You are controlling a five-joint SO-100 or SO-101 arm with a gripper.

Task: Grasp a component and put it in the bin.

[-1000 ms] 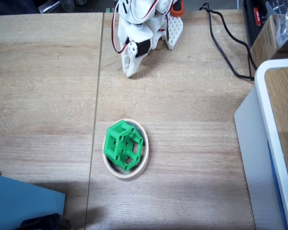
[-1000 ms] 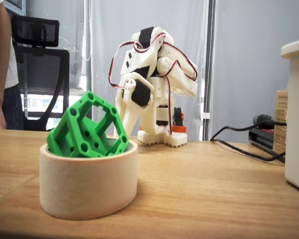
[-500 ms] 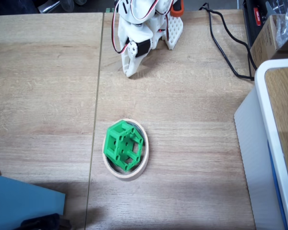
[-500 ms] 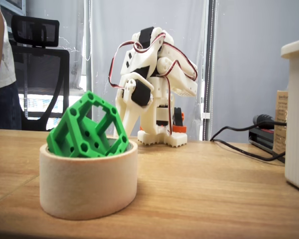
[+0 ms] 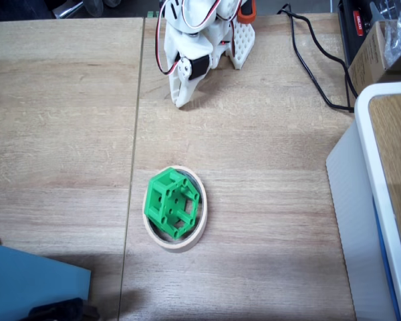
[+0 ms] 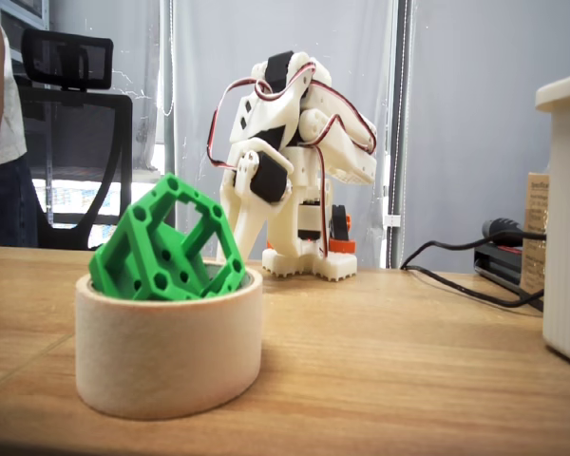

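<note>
In a fixed view from above, you see the worktop (image 5: 254,167), made of light wood-grain panels with a thin seam running from top to bottom on the left of the middle. A black cable (image 5: 314,67) lies on it near the top right, and a large white-rimmed box (image 5: 374,200) stands at the right edge; a blue sheet (image 5: 27,284) covers the lower left corner. In a fixed view from the side, the room behind has a grey wall (image 6: 484,123), a black chair (image 6: 71,104) at the left, and a part of a person (image 6: 0,142) at the left edge. The bin (image 5: 199,224) stands on the worktop a little below the middle, and the component (image 5: 172,202) sits inside it, tilted, with its upper part rising above the rim; from the side you see the component (image 6: 166,242) leaning in the bin (image 6: 166,351) and resting against its wall. The white arm (image 6: 285,161) is folded over its base at the far end of the worktop, well apart from the bin. The tool (image 5: 180,99) points down to the worktop and holds nothing; its fingers are together, but you cannot tell surely whether it is fully shut.
</note>
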